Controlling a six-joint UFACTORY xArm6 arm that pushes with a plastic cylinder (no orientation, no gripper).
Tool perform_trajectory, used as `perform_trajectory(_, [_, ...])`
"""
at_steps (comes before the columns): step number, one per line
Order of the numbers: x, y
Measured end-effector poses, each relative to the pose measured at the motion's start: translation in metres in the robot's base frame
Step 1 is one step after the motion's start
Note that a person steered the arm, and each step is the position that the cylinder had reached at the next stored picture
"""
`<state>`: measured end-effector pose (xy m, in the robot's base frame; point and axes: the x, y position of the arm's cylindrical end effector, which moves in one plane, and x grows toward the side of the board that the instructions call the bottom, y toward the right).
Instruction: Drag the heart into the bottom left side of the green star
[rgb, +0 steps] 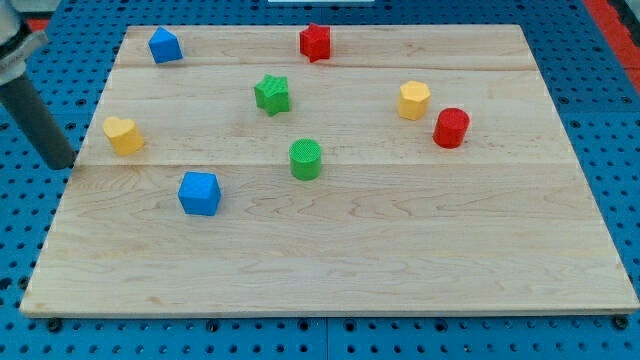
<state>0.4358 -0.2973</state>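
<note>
A: step in hand is lining up behind the heart (123, 134). my tip (62, 163) sits at the board's (330, 270) left edge, just beside the heart, slightly toward the view's left and bottom

B: claw state?

A: no claw on this rig, just a bare rod, so nothing to be apart, together or clamped. tip isn't touching any block

B: where's the heart vs target?

A: yellow heart is near the left edge, mid-height. green star (271, 94) is well apart from it, toward the view's right and a bit up. clear wood between them

B: how to push it well?

A: get the tip on the heart's left side, a touch low, then push right and slightly up. aim for the spot below-left of the star, stop short of touching it (a nudge would shift the star). keep contact centred, or the heart likely spins off the tip

B: obstacles?

A: blue cube (199, 193) and green cylinder (306, 159) lie below that line, should stay clear
</note>
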Motion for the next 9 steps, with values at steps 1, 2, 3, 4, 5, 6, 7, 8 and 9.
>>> perform_trajectory(1, [-0.023,0.065])
perform_trajectory(2, [-0.029,0.065])
perform_trajectory(3, [-0.029,0.04])
perform_trajectory(4, [-0.03,0.018])
perform_trajectory(5, [-0.035,0.018])
perform_trajectory(6, [-0.043,0.041])
perform_trajectory(7, [-0.047,0.056])
perform_trajectory(8, [-0.044,0.087])
perform_trajectory(9, [-0.043,0.087])
